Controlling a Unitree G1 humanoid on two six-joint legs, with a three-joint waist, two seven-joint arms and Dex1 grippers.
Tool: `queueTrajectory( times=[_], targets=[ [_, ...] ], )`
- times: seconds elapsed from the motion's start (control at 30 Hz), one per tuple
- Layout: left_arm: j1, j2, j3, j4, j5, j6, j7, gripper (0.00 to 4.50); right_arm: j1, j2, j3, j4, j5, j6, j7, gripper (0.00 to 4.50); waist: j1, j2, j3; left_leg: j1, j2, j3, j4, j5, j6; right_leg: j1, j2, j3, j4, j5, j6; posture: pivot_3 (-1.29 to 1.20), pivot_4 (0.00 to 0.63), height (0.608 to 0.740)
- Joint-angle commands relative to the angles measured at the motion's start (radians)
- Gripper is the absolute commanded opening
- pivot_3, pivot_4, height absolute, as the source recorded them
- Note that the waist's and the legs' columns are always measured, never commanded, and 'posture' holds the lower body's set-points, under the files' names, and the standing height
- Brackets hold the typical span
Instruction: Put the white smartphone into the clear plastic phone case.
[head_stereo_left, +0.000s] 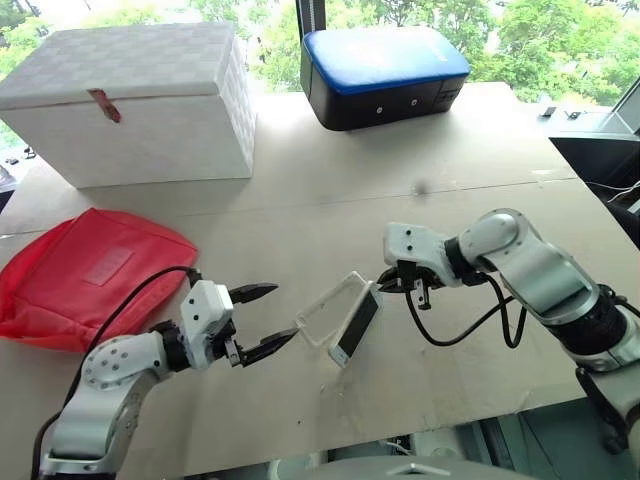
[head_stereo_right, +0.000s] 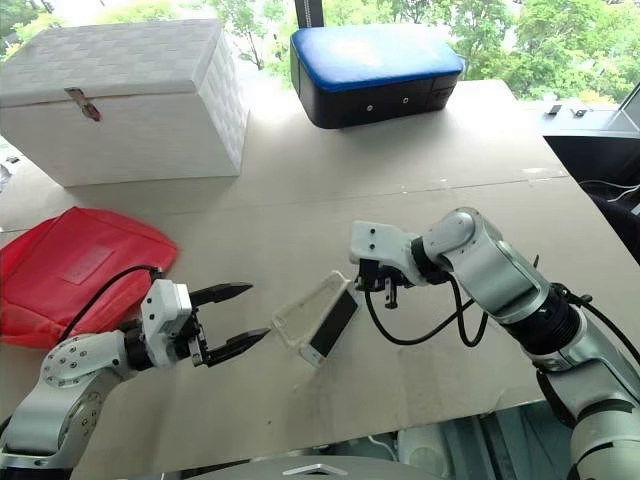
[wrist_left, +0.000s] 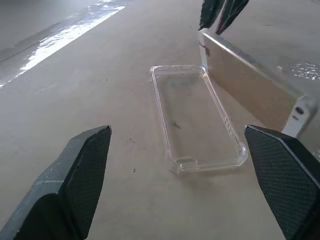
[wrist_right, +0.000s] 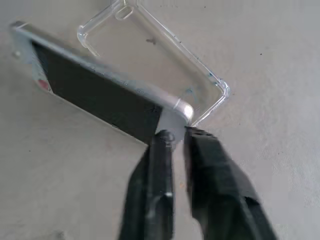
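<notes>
The case (head_stereo_left: 327, 309) lies flat and open side up on the table (head_stereo_left: 330, 190). The phone (head_stereo_left: 356, 326) stands tilted on its long edge along the side of the case nearer the right arm, screen facing away from the case. The right gripper (head_stereo_left: 384, 284) is clamped on the phone's upper end, by the case's far corner. The left gripper (head_stereo_left: 266, 318) hovers just short of the case's near end, fingers (wrist_left: 80, 170) spread wide and holding nothing.
</notes>
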Motion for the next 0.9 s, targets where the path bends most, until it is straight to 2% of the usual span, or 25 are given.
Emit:
queueTrajectory(
  times=[0.03, 0.17, 0.2, 0.33, 0.37, 0.47, 0.53, 0.57, 0.63, 0.67, 0.73, 0.77, 0.9],
  targets=[
    [-0.014, 0.007, -0.005, -0.015, 0.004, -0.015, -0.004, 4.34, 0.015, 0.003, -0.013, -0.025, 0.027, -0.029, -0.022, 0.05, 0.001, 0.000, 0.000, 0.000, 0.000, 0.000, 0.000, 0.000, 0.000, 0.000, 0.000, 0.000, 0.000, 0.000, 0.000, 0.00, 0.150, 0.734],
    [-0.009, 0.004, -0.008, -0.020, 0.007, -0.017, -0.004, 4.34, 0.027, 0.006, -0.016, -0.004, 0.046, -0.099, -0.025, 0.05, 0.000, 0.000, 0.000, 0.000, 0.000, 0.001, 0.000, 0.000, 0.000, 0.000, 0.001, 0.000, 0.000, 0.000, 0.000, 0.00, 0.150, 0.734],
    [-0.005, 0.004, -0.007, -0.022, 0.008, -0.018, -0.004, 4.34, 0.031, 0.007, -0.029, 0.001, 0.059, -0.120, -0.019, 0.45, 0.000, 0.000, 0.000, 0.000, 0.000, 0.000, 0.000, 0.000, 0.000, 0.000, 0.001, 0.000, 0.000, 0.000, 0.000, 0.00, 0.150, 0.734],
    [0.021, 0.002, -0.008, -0.032, 0.010, -0.023, -0.008, 4.34, 0.110, -0.057, -0.086, -0.057, 0.139, -0.255, 0.065, 1.30, 0.005, 0.000, 0.000, 0.000, 0.000, 0.000, 0.000, 0.000, 0.000, 0.000, 0.003, 0.000, 0.000, 0.000, 0.000, 0.00, 0.150, 0.734],
    [0.028, 0.002, -0.011, -0.035, 0.011, -0.026, -0.010, 4.34, 0.131, -0.081, -0.086, -0.074, 0.147, -0.261, 0.078, 1.85, 0.007, 0.000, 0.000, -0.001, 0.000, 0.000, 0.000, 0.000, 0.000, 0.001, 0.003, -0.001, -0.001, 0.000, 0.000, 0.00, 0.150, 0.734],
    [0.043, 0.002, -0.018, -0.038, 0.011, -0.032, -0.019, 4.34, 0.194, -0.157, -0.056, -0.103, 0.150, -0.287, 0.121, 2.94, 0.004, -0.001, 0.000, -0.001, -0.001, 0.001, 0.000, 0.000, 0.001, 0.001, 0.002, 0.000, -0.002, 0.000, 0.001, 0.00, 0.150, 0.734],
    [0.048, 0.002, -0.023, -0.035, 0.013, -0.035, -0.026, 4.34, 0.242, -0.169, -0.024, -0.095, 0.141, -0.322, 0.124, 2.83, 0.004, -0.001, 0.000, -0.001, 0.000, 0.000, 0.000, 0.000, 0.001, 0.001, 0.002, 0.000, -0.001, 0.000, 0.000, 0.00, 0.150, 0.734],
    [0.048, 0.003, -0.024, -0.032, 0.013, -0.037, -0.029, 4.34, 0.259, -0.157, -0.007, -0.084, 0.143, -0.328, 0.121, 2.62, 0.003, -0.002, 0.000, 0.000, 0.000, 0.000, 0.000, 0.000, 0.001, 0.001, 0.001, 0.000, -0.001, 0.000, 0.000, 0.00, 0.150, 0.734],
    [0.047, 0.007, -0.026, -0.029, 0.012, -0.039, -0.035, 4.34, 0.281, -0.128, 0.022, -0.062, 0.140, -0.336, 0.113, 1.76, -0.001, -0.001, 0.000, 0.000, 0.001, 0.000, 0.000, 0.000, 0.001, 0.001, 0.001, 0.000, -0.001, 0.000, 0.000, 0.00, 0.150, 0.734],
    [0.046, 0.009, -0.024, -0.027, 0.010, -0.039, -0.038, 4.34, 0.286, -0.117, 0.033, -0.054, 0.134, -0.341, 0.109, 1.18, -0.002, -0.001, 0.000, 0.000, 0.001, 0.000, 0.000, 0.000, 0.001, 0.000, 0.001, 0.000, -0.001, 0.000, 0.000, 0.00, 0.150, 0.734],
    [0.049, 0.016, -0.020, -0.028, 0.006, -0.035, -0.045, 4.34, 0.302, -0.049, 0.051, -0.001, 0.141, -0.352, 0.082, 0.28, -0.001, -0.001, 0.000, 0.000, 0.001, -0.001, 0.000, -0.001, 0.002, 0.000, 0.002, 0.000, -0.001, 0.000, 0.000, 0.00, 0.150, 0.734],
    [0.051, 0.019, -0.018, -0.029, 0.005, -0.034, -0.048, 4.34, 0.305, -0.024, 0.054, 0.018, 0.143, -0.350, 0.069, 0.13, -0.001, -0.002, 0.000, 0.000, 0.002, -0.001, 0.001, -0.001, 0.003, 0.001, 0.002, 0.000, -0.001, 0.000, 0.000, 0.00, 0.150, 0.734],
    [0.080, 0.036, 0.006, -0.047, -0.010, -0.025, -0.057, 4.34, 0.287, 0.140, 0.007, 0.171, 0.112, -0.391, -0.082, 0.13, 0.000, -0.002, -0.001, 0.000, 0.001, -0.001, 0.001, 0.000, 0.000, 0.001, 0.002, 0.000, 0.000, 0.000, 0.000, 0.00, 0.150, 0.734]
  ],
)
